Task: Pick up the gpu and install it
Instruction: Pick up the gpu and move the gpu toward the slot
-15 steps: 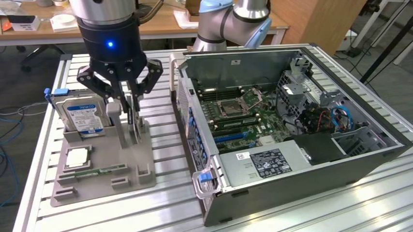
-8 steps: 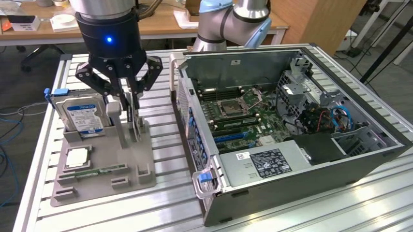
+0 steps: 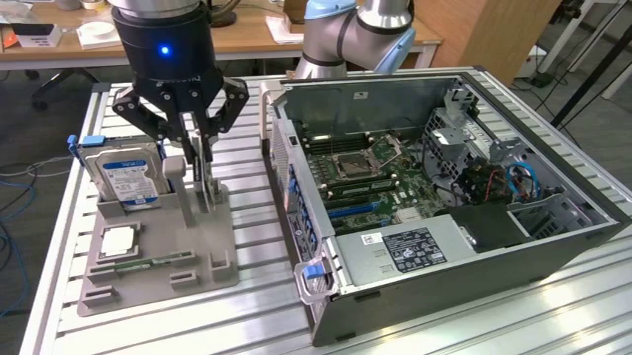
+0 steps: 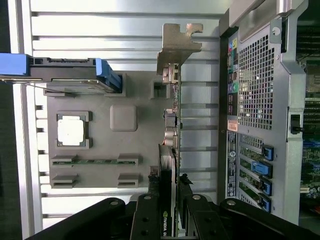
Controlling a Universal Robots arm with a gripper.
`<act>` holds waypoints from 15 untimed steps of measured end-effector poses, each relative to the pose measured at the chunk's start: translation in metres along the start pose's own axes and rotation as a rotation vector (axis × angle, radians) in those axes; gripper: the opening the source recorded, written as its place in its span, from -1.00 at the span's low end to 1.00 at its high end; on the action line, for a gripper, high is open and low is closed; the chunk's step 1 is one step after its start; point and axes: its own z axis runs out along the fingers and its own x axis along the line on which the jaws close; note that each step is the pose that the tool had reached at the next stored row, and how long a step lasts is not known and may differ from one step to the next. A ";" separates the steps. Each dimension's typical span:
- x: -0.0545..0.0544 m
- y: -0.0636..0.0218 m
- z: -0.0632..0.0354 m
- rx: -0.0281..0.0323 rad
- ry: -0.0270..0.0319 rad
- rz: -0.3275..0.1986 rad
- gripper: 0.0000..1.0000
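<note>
Gpu [image 4: 172, 120] stands on edge at the grey holder [image 3: 212, 244], on the exterior view's left of the open computer case [image 3: 445, 303]. Gripper [image 4: 169, 212] is closed narrow across the card, at the end away from its bracket. Judged: grasp made; carrying over and installing remain.

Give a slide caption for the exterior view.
Black gripper grips the thin upright gpu card with silver bracket at the grey plastic holder, beside the open computer case.
</note>
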 end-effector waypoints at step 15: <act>-0.001 0.0001 -0.0147 0.0002 0.0000 0.000 -0.48</act>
